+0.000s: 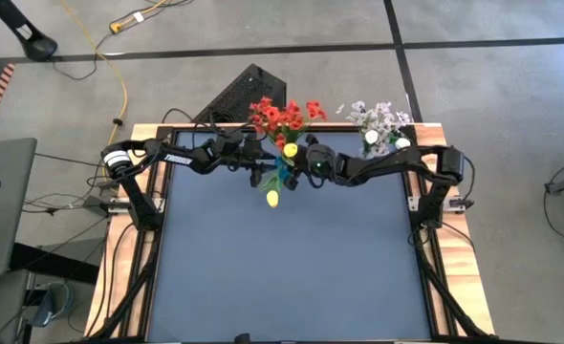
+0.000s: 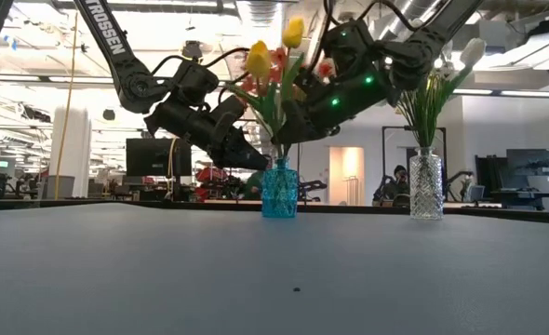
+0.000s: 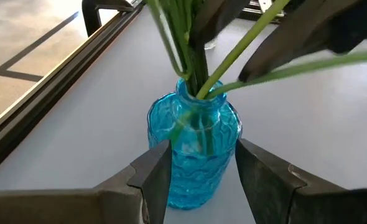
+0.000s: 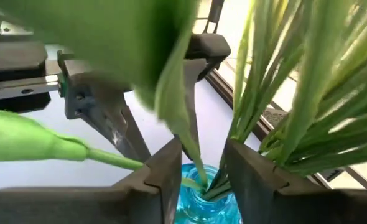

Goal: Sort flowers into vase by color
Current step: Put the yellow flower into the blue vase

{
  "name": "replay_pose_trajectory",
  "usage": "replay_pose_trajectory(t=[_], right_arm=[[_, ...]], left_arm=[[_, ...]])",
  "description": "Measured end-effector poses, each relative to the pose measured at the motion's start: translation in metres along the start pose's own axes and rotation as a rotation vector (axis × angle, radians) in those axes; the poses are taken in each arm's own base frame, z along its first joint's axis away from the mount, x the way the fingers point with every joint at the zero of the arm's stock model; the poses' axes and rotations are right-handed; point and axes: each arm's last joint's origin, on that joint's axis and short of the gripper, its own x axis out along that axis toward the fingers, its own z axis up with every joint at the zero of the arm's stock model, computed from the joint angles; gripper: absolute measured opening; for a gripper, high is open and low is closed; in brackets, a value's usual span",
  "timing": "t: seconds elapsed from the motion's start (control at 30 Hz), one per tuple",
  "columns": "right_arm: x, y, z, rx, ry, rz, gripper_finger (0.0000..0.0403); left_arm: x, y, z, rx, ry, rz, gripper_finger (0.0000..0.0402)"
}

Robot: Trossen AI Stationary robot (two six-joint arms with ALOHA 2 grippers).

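At the far edge of the dark grey tabletop (image 1: 292, 277), the left hand (image 3: 199, 177) reached in from the left and clasped the ribbed blue glass vase (image 2: 279, 189), one dark finger (image 3: 153, 174) pressed to each side of its body. Out of that vase rose green stems with yellow tulips (image 2: 259, 58) and red blossom clusters (image 1: 277, 115), fanning wide above the neck and crowding the space over it. One yellow tulip (image 1: 272, 198) leaned out over the tabletop on a bent stem. The right hand (image 4: 202, 165) came in from the right and hung just above the vase's mouth, its fingers (image 4: 170, 168) parted on either side of the green stems at the neck and not visibly pinching any; broad green leaves (image 4: 140, 56) blocked much of its wrist camera's sight. The two arms met over the vase, nearly touching, green lights showing on the right wrist. Farther right, well apart, stood a clear cut-glass vase (image 2: 425, 184) holding white tulips (image 1: 371, 138) and pale lilac-white sprays of tiny blossoms (image 1: 379, 117). Beyond the tabletop lay an open office room with monitors and desks
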Motion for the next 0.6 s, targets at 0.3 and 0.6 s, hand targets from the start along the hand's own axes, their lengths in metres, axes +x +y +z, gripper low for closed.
replay_pose_trajectory(t=[0.3, 0.6], right_arm=[[-0.025, -0.005, 0.019, -0.016, 0.032, 0.011, 0.0177], [-0.037, -0.009, 0.019, -0.077, 0.118, 0.019, 0.0177]], left_arm=[[0.000, 0.000, 0.001, -0.005, -0.008, 0.000, 0.0166], [0.000, 0.000, 0.001, -0.022, -0.009, 0.000, 0.0166]])
